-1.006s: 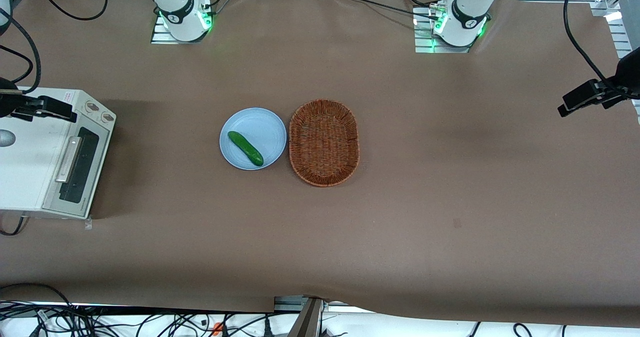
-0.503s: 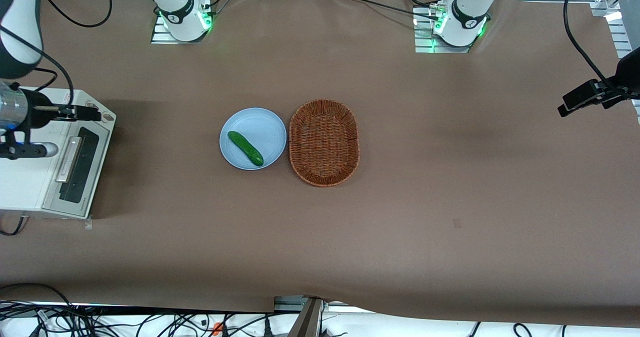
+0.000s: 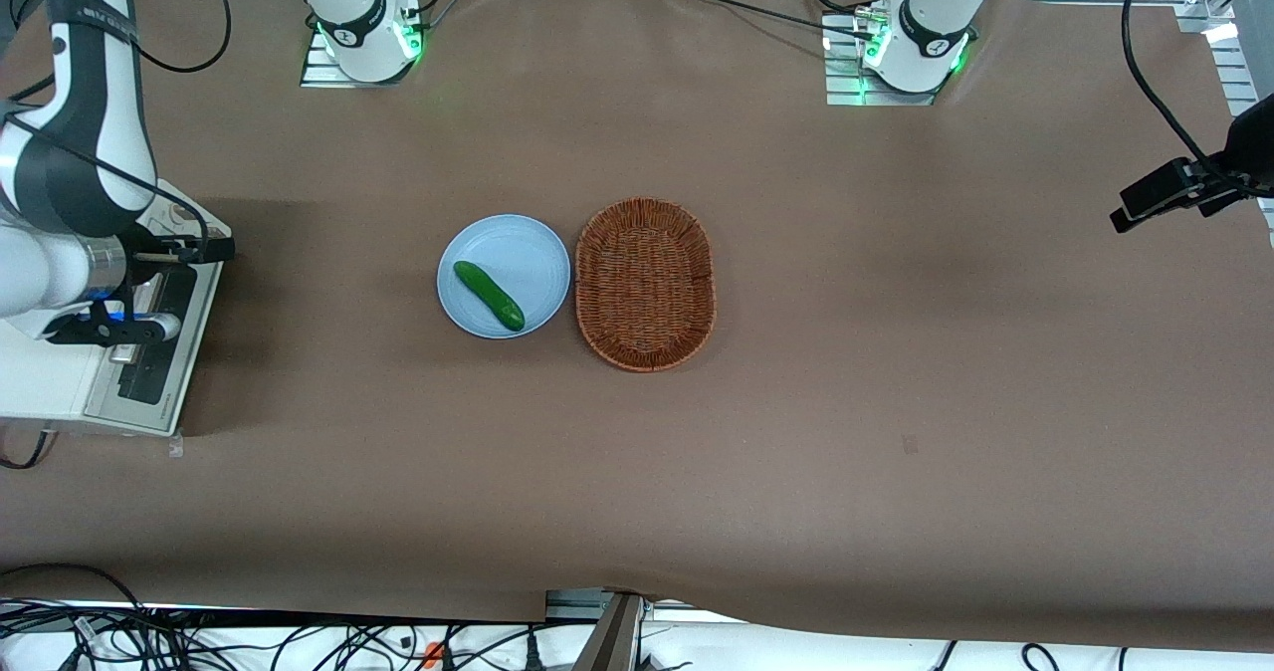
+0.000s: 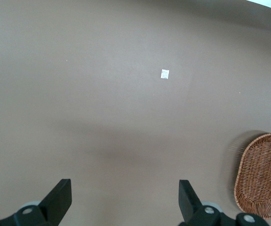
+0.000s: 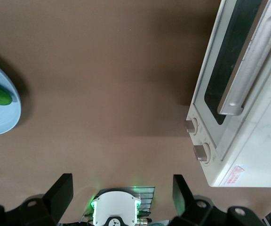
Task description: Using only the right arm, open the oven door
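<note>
Nothing opened yet: oven door (image 3: 159,337) shut flush against the cream-white toaster oven (image 3: 45,372) at the left edge of the front view, so the whole pull is left to do. Right arm (image 3: 75,143) looped in over the oven top, gripper (image 3: 109,325) poised above the door's silver bar handle (image 5: 253,61), apparently not on it. Jaws spread wide in the wrist view, nothing between them. Door itself a flat rectangle, dark glass window, brushed-metal bar, two small knobs (image 5: 196,141) beside it. Mid-frame, smooth pale-blue plate (image 3: 518,243) with glossy green cucumber (image 3: 488,295), next to an oval woven wicker basket (image 3: 645,284), all on matte brown table cover (image 3: 896,352).
</note>
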